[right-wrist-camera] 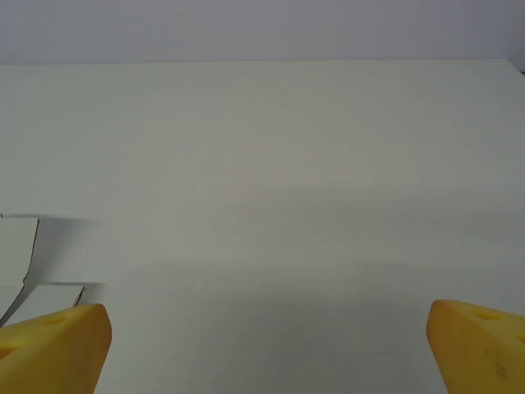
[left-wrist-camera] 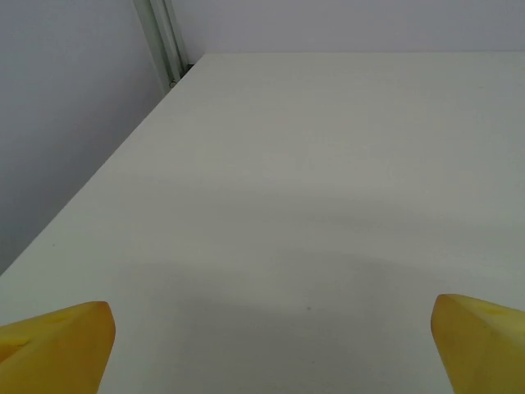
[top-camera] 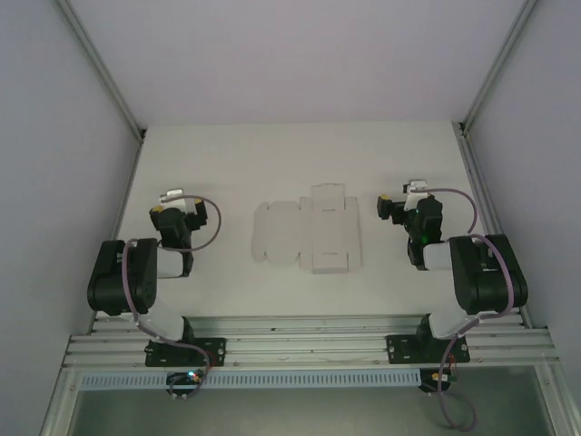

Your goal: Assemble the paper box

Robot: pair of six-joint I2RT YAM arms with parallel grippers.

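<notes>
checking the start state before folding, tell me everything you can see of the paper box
The paper box is a flat, unfolded sheet of thin white cardboard, cut into flaps with creases. It lies around the middle of the white table, and only the table touches it.

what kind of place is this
Probably a lab robot test cell: a white table boxed in by walls on a metal frame, two robot arms bolted at its near edge, and a flat paper box between them.
</notes>
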